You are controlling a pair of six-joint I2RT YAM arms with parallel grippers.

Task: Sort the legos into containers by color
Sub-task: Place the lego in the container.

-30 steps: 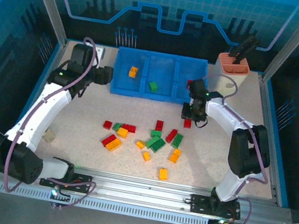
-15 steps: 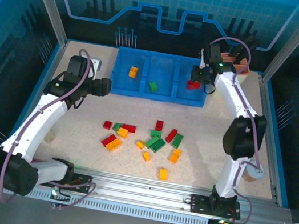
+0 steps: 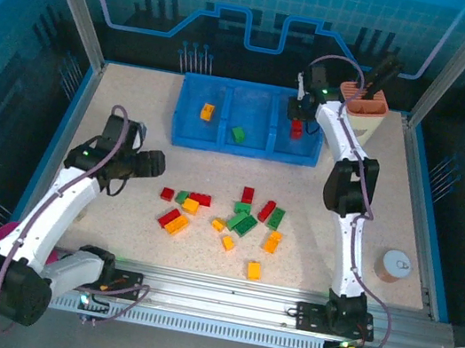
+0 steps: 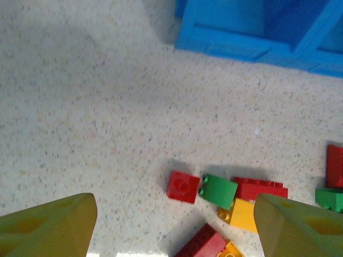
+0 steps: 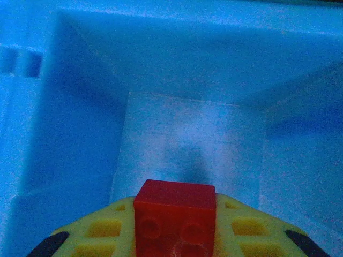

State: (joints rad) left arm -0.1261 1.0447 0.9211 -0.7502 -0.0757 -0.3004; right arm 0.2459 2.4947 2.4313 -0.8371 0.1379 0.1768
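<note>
1. Legos: the red brick [image 5: 174, 219] now being sorted is pinched between the yellow fingers [image 5: 102, 231] of the right gripper [image 3: 296, 126]. It hangs over the right compartment [image 5: 187, 139] of the blue tray [image 3: 187, 137]. The compartment floor below it already holds a red brick.
2. Already in the tray: one orange brick [image 3: 207, 112] in the left compartment [image 3: 194, 95], one green brick [image 3: 238, 133] in the middle compartment [image 3: 258, 106] and one red brick in the right compartment.
3. Unsorted: the loose pile [image 3: 225, 216] of red, green and orange pieces lies on the table [image 3: 126, 110], near of the tray and about centre.
4. The left gripper [image 3: 153, 163] hovers just left of the pile, jaws wide apart and holding nothing. Its wrist view shows a square red brick [image 4: 183, 187] just beside a loose green brick [image 4: 218, 190], ahead of the fingers [image 4: 48, 227].
5. Step in hand (judgement): delivery of a red piece, at the point of release.
6. Next move, right arm: part the jaws while inside the compartment walls so the brick falls into the right bin, then lift straight up. The peach holder [image 3: 363, 107] stands close on the right and needs clearance.
7. Next move, left arm: likely a pick from the pile's left edge. Pieces there crowd each other, so the fingers must straddle one brick only.
</note>
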